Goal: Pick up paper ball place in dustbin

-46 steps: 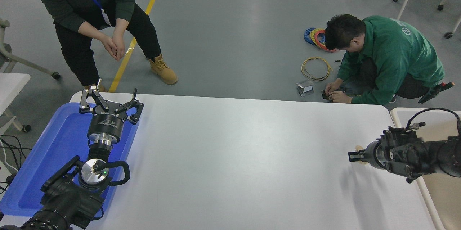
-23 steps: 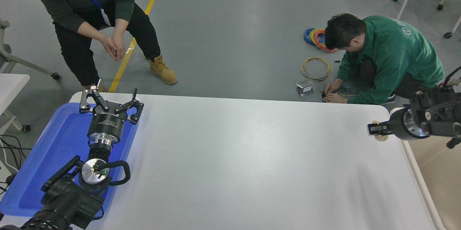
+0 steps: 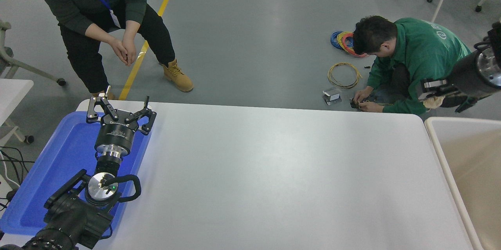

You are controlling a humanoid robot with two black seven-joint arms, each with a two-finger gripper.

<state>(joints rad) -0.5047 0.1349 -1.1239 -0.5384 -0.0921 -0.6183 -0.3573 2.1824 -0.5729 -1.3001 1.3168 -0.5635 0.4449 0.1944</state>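
The paper ball [image 3: 433, 102] sits clamped in the right gripper [image 3: 430, 93], raised high above the right part of the table. Behind it crouches a person in green [image 3: 426, 54]. The left gripper [image 3: 119, 110], jaws apart, hangs over the blue tray [image 3: 47, 164] at the left.

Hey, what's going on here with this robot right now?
The right gripper is holding a paper ball up in the air near the table's far right corner, beside the dustbin and not yet over its opening. The left gripper is parked open over a blue tray. One person sits at the far side; another crouches on the floor with cables.
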